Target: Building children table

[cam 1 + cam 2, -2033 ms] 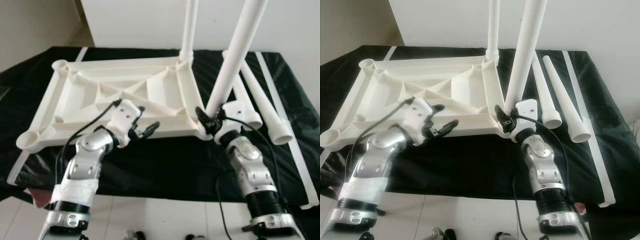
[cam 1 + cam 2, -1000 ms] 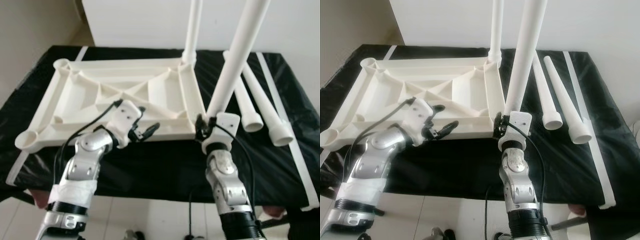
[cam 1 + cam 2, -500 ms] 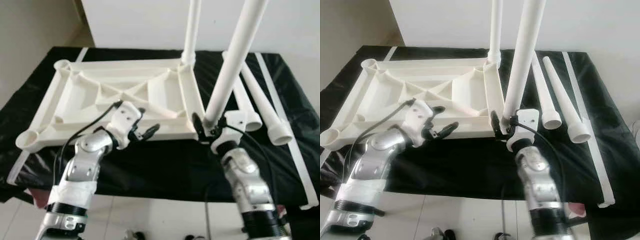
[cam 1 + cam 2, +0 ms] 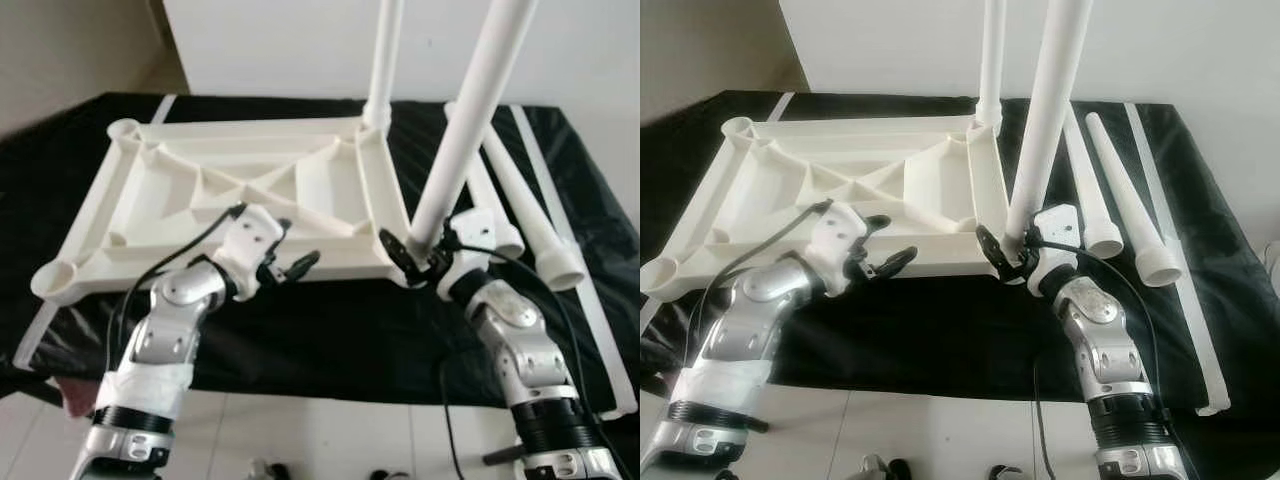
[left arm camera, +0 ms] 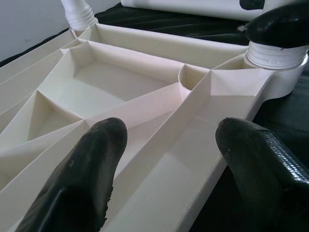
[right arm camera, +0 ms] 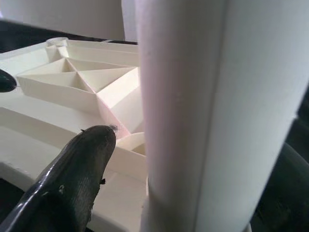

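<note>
The white table top [image 4: 240, 190] lies upside down on black cloth, ribs facing up. One white leg [image 4: 383, 55] stands upright in its far right corner. A second leg [image 4: 465, 125] leans to the right with its lower end at the near right corner socket [image 5: 277, 60]. My right gripper [image 4: 415, 250] is shut on that leg's base; in the right wrist view the leg [image 6: 193, 96] sits between the fingers [image 6: 82, 169]. My left gripper [image 4: 292, 263] is open at the table top's near rim, its fingers [image 5: 91, 159] astride the rim [image 5: 193, 140].
Two loose legs [image 4: 535, 220] lie on the cloth to the right, open ends toward me. The near left [image 4: 52, 278] and far left [image 4: 122, 130] corner sockets are empty. A white strip [image 4: 592, 300] runs along the cloth's right edge. A white wall stands behind.
My right forearm has swung from the left back out to the right while its gripper stayed on the leg's base. The left arm has barely moved.
</note>
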Controlling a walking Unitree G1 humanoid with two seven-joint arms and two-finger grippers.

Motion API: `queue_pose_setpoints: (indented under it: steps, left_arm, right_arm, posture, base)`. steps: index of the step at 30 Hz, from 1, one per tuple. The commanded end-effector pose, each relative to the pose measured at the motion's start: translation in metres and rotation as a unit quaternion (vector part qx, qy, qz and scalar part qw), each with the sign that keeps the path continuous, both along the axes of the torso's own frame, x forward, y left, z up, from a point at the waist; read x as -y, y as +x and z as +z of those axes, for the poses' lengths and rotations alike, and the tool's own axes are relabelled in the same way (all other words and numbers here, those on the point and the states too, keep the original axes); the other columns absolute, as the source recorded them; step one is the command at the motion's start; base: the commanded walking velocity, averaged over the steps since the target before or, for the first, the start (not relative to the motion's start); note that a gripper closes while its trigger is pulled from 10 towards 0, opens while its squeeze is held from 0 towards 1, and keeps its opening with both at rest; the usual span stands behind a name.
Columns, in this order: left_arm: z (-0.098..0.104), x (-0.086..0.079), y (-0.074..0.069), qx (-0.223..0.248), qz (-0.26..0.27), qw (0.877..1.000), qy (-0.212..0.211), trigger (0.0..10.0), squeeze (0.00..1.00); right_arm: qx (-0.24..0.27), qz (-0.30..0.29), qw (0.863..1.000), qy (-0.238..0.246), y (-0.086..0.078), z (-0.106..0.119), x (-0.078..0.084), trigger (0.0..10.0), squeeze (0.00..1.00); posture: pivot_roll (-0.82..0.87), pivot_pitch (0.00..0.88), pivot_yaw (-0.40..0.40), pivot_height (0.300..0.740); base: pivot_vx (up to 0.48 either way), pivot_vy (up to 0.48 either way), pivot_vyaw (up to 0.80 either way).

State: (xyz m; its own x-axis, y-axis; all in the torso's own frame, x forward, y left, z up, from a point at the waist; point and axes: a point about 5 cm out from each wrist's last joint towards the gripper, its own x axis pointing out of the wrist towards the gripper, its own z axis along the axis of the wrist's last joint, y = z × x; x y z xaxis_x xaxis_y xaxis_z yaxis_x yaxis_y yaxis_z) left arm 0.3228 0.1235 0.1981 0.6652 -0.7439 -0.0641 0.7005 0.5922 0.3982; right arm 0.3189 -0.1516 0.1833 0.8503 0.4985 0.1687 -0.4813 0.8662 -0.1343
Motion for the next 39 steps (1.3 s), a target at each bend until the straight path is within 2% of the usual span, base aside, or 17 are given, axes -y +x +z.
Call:
queue_pose_setpoints:
  steps: [1, 23, 24, 26, 27, 29, 30, 31, 32, 33, 35, 36, 38, 39]
  left_arm:
    - [-0.0017, -0.0018, -0.0024, 0.001, 0.014, 1.0, 0.0, 10.0, 0.0]
    - [-0.0018, 0.0008, -0.0042, -0.001, 0.005, 1.0, 0.003, 10.0, 0.0]
    - [-0.0019, 0.0009, -0.0043, -0.001, 0.005, 1.0, 0.003, 10.0, 0.0]
    - [-0.0019, 0.0009, -0.0043, -0.001, 0.005, 1.0, 0.003, 10.0, 0.0]
    - [-0.0019, 0.0008, -0.0043, -0.001, 0.005, 1.0, 0.004, 10.0, 0.0]
    - [-0.002, 0.0005, -0.0043, -0.001, 0.006, 1.0, 0.003, 10.0, 0.0]
    - [-0.002, 0.0, -0.0047, -0.002, 0.006, 1.0, 0.004, 10.0, 0.0]
    - [-0.0019, -0.0003, -0.0047, -0.002, 0.007, 1.0, 0.004, 10.0, 0.0]
    - [-0.0019, -0.0003, -0.0047, -0.002, 0.007, 1.0, 0.004, 10.0, 0.0]
    - [-0.0019, -0.0004, -0.0048, -0.002, 0.007, 1.0, 0.004, 10.0, 0.0]
    - [-0.0018, -0.0006, -0.0047, -0.002, 0.007, 1.0, 0.004, 10.0, 0.0]
    - [-0.0018, -0.0008, -0.0048, -0.002, 0.007, 1.0, 0.005, 10.0, 0.0]
    - [-0.0018, -0.001, -0.0049, -0.002, 0.007, 1.0, 0.005, 10.0, 0.0]
    - [-0.0018, -0.0015, -0.0049, -0.002, 0.007, 1.0, 0.006, 10.0, 0.0]
  right_arm:
    - [-0.001, 0.008, 1.0, -0.003, 0.0004, -0.0017, -0.0016, 10.0, 0.0]
    - [-0.002, 0.008, 1.0, -0.006, 0.0025, -0.0036, 0.0035, 10.0, 0.0]
    - [-0.005, 0.007, 1.0, 0.0, 0.0022, -0.0048, 0.0039, 0.3, 0.0]
    - [-0.005, 0.007, 1.0, 0.0, 0.0022, -0.0048, 0.0039, 0.3, 0.0]
    - [-0.006, 0.007, 1.0, 0.002, 0.0017, -0.0054, 0.0039, 0.0, 0.0]
    - [-0.009, -0.002, 1.0, 0.003, 0.002, -0.0062, 0.0047, 0.0, 0.0]
    - [-0.007, -0.017, 1.0, 0.0, 0.0021, -0.0063, 0.0054, 8.7, 0.0]
    - [-0.006, -0.025, 1.0, 0.001, 0.0024, -0.0059, 0.0056, 9.2, 0.0]
    - [-0.006, -0.025, 1.0, 0.001, 0.0024, -0.0059, 0.0056, 9.2, 0.0]
    - [-0.004, -0.029, 1.0, 0.001, 0.0026, -0.0055, 0.0057, 5.5, 0.0]
    - [-0.004, -0.037, 0.999, 0.003, 0.0031, -0.0049, 0.0061, 5.5, 0.0]
    - [-0.005, -0.048, 0.999, 0.006, 0.0036, -0.0044, 0.0062, 10.0, 0.0]
    - [-0.006, -0.055, 0.998, 0.007, 0.0039, -0.0042, 0.0063, 10.0, 0.0]
    - [-0.01, -0.084, 0.996, 0.016, 0.0037, -0.0035, 0.0042, 10.0, 0.0]
  posture:
    - [-0.07, 0.164, 0.043, 0.74]
    - [-0.06, 0.169, 0.047, 0.74]
    - [-0.06, 0.17, 0.046, 0.74]
    - [-0.06, 0.17, 0.046, 0.74]
    - [-0.06, 0.171, 0.046, 0.74]
    - [-0.06, 0.171, 0.046, 0.74]
    - [-0.06, 0.172, 0.046, 0.74]
    - [-0.06, 0.172, 0.048, 0.74]
    - [-0.06, 0.172, 0.048, 0.74]
    - [-0.06, 0.172, 0.048, 0.74]
    - [-0.06, 0.173, 0.047, 0.74]
    - [-0.06, 0.172, 0.048, 0.74]
    - [-0.06, 0.172, 0.048, 0.74]
    - [-0.06, 0.171, 0.047, 0.74]
  base:
    - [0.0, 0.0, 0.0]
    - [0.0, 0.0, 0.0]
    - [0.0, 0.0, 0.0]
    - [0.0, 0.0, 0.0]
    - [0.0, 0.0, 0.0]
    - [0.0, 0.0, 0.0]
    - [0.0, 0.0, 0.0]
    - [0.0, 0.0, 0.0]
    - [0.0, 0.0, 0.0]
    - [0.0, 0.0, 0.0]
    - [0.0, 0.0, 0.0]
    - [0.0, 0.0, 0.0]
    - [0.0, 0.0, 0.0]
    - [0.0, 0.0, 0.0]
